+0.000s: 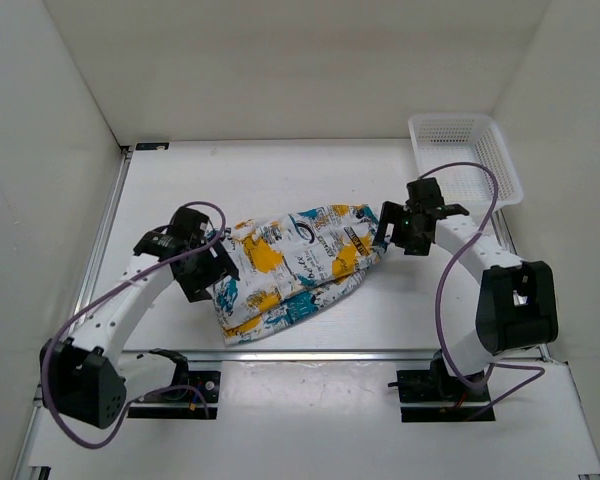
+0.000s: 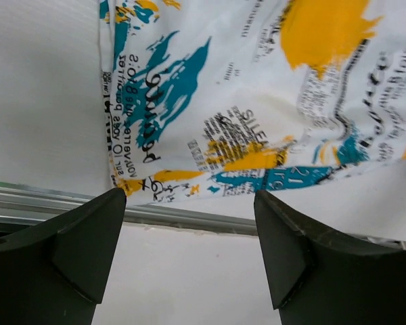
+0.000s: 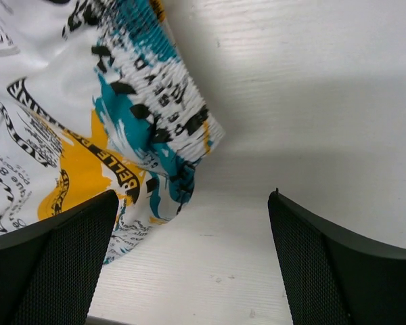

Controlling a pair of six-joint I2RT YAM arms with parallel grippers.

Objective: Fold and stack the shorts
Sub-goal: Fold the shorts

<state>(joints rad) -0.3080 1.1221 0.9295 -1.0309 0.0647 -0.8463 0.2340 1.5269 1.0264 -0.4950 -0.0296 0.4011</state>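
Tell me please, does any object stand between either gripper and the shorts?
Nothing visible does. The left gripper and the right gripper, both open, sit at opposite ends of the shorts, which lie directly in front of them. The white basket stands apart at the far right corner.

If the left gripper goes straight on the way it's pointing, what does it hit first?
Most likely the shorts, whose edge lies just ahead of the open left gripper; depth is unclear.

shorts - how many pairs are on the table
1 that I can tell apart: the shorts lie in a layered heap on the table, between the left tool and right tool. A second pair could be hidden in the layers.
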